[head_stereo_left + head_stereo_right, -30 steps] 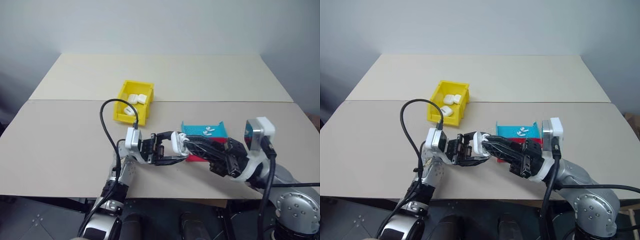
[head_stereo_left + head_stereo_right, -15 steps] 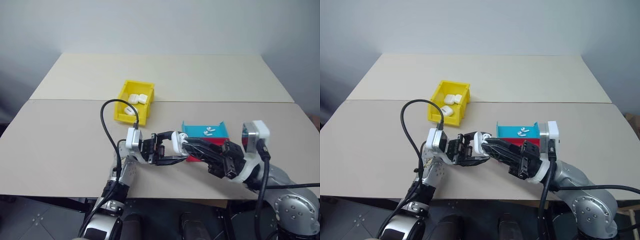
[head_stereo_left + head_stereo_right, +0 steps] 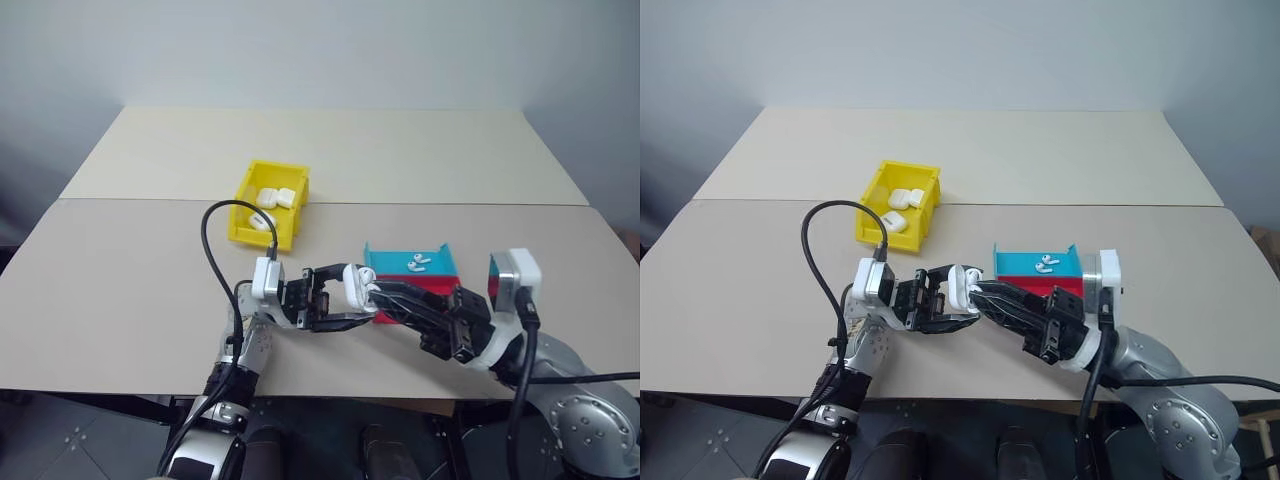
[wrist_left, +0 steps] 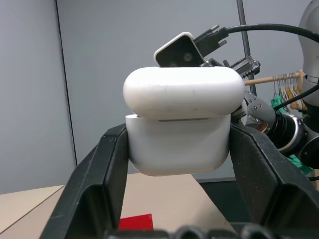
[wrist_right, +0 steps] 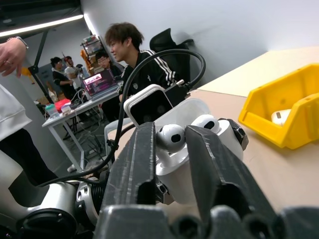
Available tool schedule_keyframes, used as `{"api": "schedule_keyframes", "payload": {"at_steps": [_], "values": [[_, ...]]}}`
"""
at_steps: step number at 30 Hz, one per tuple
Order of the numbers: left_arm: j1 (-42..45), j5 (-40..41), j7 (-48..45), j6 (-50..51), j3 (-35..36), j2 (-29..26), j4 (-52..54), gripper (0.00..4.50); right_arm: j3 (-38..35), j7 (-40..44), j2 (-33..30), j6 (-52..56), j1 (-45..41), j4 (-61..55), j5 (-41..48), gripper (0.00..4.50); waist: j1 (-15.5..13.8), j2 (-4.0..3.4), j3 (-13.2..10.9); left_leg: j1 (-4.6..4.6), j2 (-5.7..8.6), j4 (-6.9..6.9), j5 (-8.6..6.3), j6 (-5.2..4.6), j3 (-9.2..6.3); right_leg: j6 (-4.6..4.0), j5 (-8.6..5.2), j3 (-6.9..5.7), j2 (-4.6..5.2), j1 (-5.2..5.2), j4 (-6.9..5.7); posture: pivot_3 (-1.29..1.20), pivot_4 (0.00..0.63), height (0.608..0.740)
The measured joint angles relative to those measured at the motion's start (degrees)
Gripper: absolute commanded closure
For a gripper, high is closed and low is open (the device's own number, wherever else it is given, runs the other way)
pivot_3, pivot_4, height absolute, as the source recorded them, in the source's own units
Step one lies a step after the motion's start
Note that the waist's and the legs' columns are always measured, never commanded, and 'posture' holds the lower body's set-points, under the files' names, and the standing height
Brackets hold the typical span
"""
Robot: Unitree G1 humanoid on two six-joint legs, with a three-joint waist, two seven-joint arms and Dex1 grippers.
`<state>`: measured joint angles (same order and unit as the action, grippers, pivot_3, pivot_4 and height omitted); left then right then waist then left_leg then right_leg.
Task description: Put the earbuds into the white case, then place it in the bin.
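White case [image 4: 179, 122] sits pinched between the left tool's [image 3: 335, 300] black fingers, lid hinged up, held off the bench [image 3: 120, 270] just in front of the robot. Two earbuds [image 5: 172, 135] stand with heads up in the case's wells; the right tool's [image 5: 172, 149] fingers flank the nearer one, with no gap visible on either side, though they are easing open rather than pinching. Compared with a second ago, the right forearm and its wrist camera block have dropped and shifted a little toward the robot's left, while its fingertips remain at the case; left arm and case unchanged. My read: the bud has just been let go into its slot and the right arm is still at the case. If so, insertion is done or nearly so; remaining steps are shutting the lid and carrying the case over. Can't confirm either bud is fully seated from here. The bin [image 3: 290, 215], yellow, is further back on the bench to the left, well apart from the tools, already with several white cases [image 3: 272, 198] in it. Blue-and-red tray [image 3: 385, 262] sits just behind the right tool with two more earbuds [image 3: 417, 263] lying in it. Everything else on the bench is as it was.
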<state>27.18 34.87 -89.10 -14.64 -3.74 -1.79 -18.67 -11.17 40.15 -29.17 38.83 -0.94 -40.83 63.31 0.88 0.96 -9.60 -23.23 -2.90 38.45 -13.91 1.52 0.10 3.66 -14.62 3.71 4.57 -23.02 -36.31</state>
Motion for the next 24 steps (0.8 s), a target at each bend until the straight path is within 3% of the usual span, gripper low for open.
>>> {"api": "schedule_keyframes", "payload": {"at_steps": [1,9,14,17,22,24], "values": [[0.00,0.00,0.01,-0.04,0.13,0.00,0.00,1.74,0.07,0.42,-0.33,-0.14,0.11,-0.10,-0.03,1.92,0.01,0.00,0.00,0.00,0.00,0.00,0.00,0.00,0.00,0.00,0.00,0.00,0.00,0.00,0.00,0.00,0.150,0.740],[0.00,-0.19,0.04,-0.20,0.23,0.04,-0.17,1.74,-0.39,1.14,-3.12,-0.90,0.22,-0.16,0.33,1.92,-0.02,0.01,0.00,0.01,0.00,0.00,0.00,0.00,0.00,0.00,0.00,0.00,0.00,0.02,0.02,0.00,0.150,0.740],[0.69,-1.90,0.54,-0.37,0.28,-0.49,-2.43,1.74,-6.19,2.47,-9.19,-0.89,-0.05,2.07,3.59,1.92,-0.10,0.03,-0.01,0.04,0.01,0.02,0.00,-0.01,0.00,0.01,0.01,0.00,0.00,0.11,0.06,0.00,0.150,0.740],[3.02,-3.61,1.18,-0.58,0.22,-0.70,-4.76,1.74,-9.92,3.30,-13.37,-0.88,-1.33,2.47,6.12,2.53,-0.15,0.04,-0.02,0.04,0.02,0.02,-0.01,-0.02,-0.03,0.01,0.01,0.00,-0.02,0.14,0.10,0.00,0.150,0.740],[7.71,-7.17,4.18,-1.72,-0.75,0.42,-7.76,1.74,-12.21,5.89,-17.16,-0.88,-0.57,0.06,9.21,4.22,-0.25,0.09,-0.05,0.03,0.01,0.05,-0.04,-0.07,-0.07,0.03,0.02,-0.03,-0.03,0.24,0.20,0.00,0.150,0.740],[9.06,-7.95,4.89,-1.97,-1.09,1.50,-8.68,1.74,-11.41,5.77,-17.18,-0.88,-0.39,-0.71,8.76,4.48,-0.24,0.10,-0.05,0.03,0.02,0.16,-0.07,-0.11,-0.08,0.04,0.03,-0.03,-0.03,0.29,0.19,0.00,0.150,0.740]]}}
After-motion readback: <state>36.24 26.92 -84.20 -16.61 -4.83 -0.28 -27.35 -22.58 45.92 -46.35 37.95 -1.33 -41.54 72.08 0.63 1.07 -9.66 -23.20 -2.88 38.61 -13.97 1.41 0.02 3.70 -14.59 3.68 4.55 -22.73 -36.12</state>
